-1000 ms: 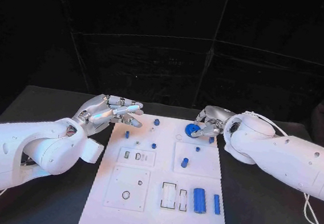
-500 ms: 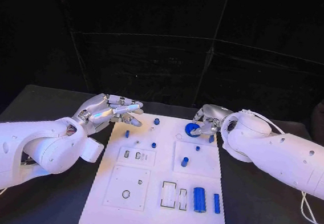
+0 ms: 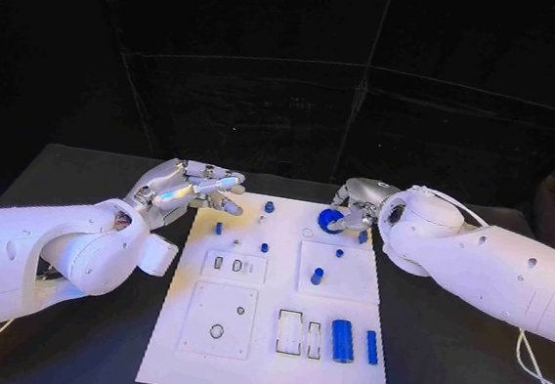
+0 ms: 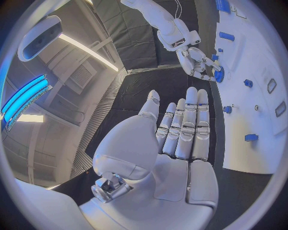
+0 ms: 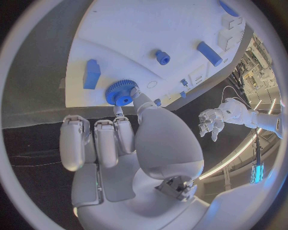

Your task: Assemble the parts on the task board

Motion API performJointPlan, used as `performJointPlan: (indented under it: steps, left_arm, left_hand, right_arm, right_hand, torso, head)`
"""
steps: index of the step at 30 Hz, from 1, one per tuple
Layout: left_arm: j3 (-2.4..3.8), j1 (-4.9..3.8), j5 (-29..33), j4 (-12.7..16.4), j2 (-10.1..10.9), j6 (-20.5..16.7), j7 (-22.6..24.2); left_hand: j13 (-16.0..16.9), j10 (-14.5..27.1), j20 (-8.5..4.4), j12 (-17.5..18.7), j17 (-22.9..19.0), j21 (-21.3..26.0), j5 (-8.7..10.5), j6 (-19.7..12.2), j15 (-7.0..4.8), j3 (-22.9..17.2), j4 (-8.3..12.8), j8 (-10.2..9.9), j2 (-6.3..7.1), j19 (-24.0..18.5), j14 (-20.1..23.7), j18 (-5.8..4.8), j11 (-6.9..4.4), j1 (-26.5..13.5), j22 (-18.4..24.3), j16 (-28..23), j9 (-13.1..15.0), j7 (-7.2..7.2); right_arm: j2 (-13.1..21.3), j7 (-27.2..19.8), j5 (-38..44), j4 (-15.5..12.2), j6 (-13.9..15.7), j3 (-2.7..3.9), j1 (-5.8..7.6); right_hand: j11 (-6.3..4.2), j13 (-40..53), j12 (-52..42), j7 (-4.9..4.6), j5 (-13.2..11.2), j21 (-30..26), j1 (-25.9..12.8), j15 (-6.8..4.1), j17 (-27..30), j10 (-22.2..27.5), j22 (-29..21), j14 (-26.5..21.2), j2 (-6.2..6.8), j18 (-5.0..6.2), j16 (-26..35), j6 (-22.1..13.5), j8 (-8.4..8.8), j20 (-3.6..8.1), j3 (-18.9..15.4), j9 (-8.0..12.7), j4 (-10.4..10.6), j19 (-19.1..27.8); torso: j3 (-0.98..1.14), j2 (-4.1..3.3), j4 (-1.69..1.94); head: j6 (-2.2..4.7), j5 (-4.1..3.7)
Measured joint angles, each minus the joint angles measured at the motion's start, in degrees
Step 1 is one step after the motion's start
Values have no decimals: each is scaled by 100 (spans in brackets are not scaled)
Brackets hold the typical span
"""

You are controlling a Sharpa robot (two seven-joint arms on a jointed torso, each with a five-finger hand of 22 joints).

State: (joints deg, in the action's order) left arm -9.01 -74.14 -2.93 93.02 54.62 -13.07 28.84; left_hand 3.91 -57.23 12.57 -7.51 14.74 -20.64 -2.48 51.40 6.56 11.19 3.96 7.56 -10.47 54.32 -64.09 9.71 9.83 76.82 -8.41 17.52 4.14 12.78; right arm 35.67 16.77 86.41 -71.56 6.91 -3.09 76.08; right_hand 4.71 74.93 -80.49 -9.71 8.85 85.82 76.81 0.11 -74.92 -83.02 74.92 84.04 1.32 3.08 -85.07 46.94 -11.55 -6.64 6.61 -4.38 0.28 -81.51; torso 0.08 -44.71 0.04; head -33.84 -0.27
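We observed the black table (image 3: 95,173) bearing the white task board (image 3: 264,368) at its middle. The left hand (image 3: 193,189) hovered over the table just beside the board's far left edge, fingers extended and apart, holding nothing. The right hand (image 3: 356,207) was at the board's far right corner, thumb and fingertips closed around a blue gear (image 3: 330,222) that sat on the board. We noted a large blue cylinder (image 3: 341,342) and a slimmer blue bar (image 3: 371,348) lying near the board's right edge, with small blue pegs (image 3: 317,278) farther up.
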Motion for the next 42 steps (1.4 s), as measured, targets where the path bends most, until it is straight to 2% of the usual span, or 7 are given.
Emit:
performJointPlan:
  steps: [6,8,10,16,25,30,42]
  left_arm:
    - [0,0,0,-3,2,14,-19]
    - [0,0,0,-3,2,18,-23]
    - [0,0,0,-4,2,21,-27]
    - [0,0,0,-2,-4,33,-32]
    - [0,0,0,5,15,43,-36]
    - [0,-13,0,-2,20,47,-37]
    - [0,-46,108,-49,12,58,-44]
  left_hand:
    - [0,0,0,0,0,0,0,0,0,0,0,0,0,0,0,0,0,0,5,0,0,0]
    - [0,0,0,0,-1,0,0,0,0,0,0,0,0,0,0,0,0,0,5,0,0,0]
    - [0,0,0,0,-1,0,0,0,0,0,0,0,0,0,0,0,0,0,5,0,0,0]
    - [0,0,0,0,-1,0,0,0,0,0,0,0,0,0,0,0,0,0,4,0,0,0]
    - [0,0,0,0,-1,0,0,0,0,0,0,0,0,0,0,0,0,0,4,0,0,0]
    - [0,0,0,0,3,0,0,0,0,0,0,0,0,0,0,0,0,0,3,0,0,0]
    - [0,0,0,0,3,0,0,0,0,0,0,0,0,0,0,0,0,0,3,0,0,0]
  right_arm:
    - [5,-1,120,-26,24,3,4]
    - [-1,-10,165,-36,65,4,6]
    - [-11,-30,215,-39,123,1,6]
    - [-41,-136,320,-92,323,-7,-10]
    - [-69,-275,392,-356,697,-5,-10]
    - [-254,-306,466,-448,841,-4,-10]
    - [-871,-337,740,-282,941,-12,-25]
  right_hand:
    - [-32,0,-65,0,-115,0,179,0,1,-32,0,0,-122,0,0,240,-144,0,194,-6,-150,0]
    - [-52,0,-66,35,-410,0,198,0,0,-52,0,0,-191,0,0,444,-212,21,343,-6,-163,-21]
    - [-74,0,-66,36,-524,0,169,-27,1,-73,0,-16,-222,0,0,509,-243,20,408,-6,-163,-20]
    - [-103,0,-66,13,-555,0,70,-85,1,-102,-1,-20,-320,0,0,543,-249,94,507,-6,-116,-30]
    - [-103,0,-66,8,-566,0,-107,-105,1,-102,-1,1,-278,1,0,649,-130,93,527,35,-96,-30]
    - [-103,-1,-65,18,-566,0,-114,-105,2,-102,-1,1,-270,1,0,660,-86,93,528,66,-96,-30]
    - [-103,-1,-65,28,-517,0,-113,-105,-1,-102,-1,1,-269,1,0,670,-40,93,563,66,-99,-30]
  torso:
    - [2,0,-8]
    - [2,1,-10]
    - [2,0,-10]
    - [2,2,-1]
    - [-2,7,4]
    - [-3,6,4]
    - [-4,-7,12]
  head:
    - [-1,7]
    - [2,1]
    - [7,-13]
    - [32,-32]
    - [58,19]
    - [86,8]
    - [40,76]
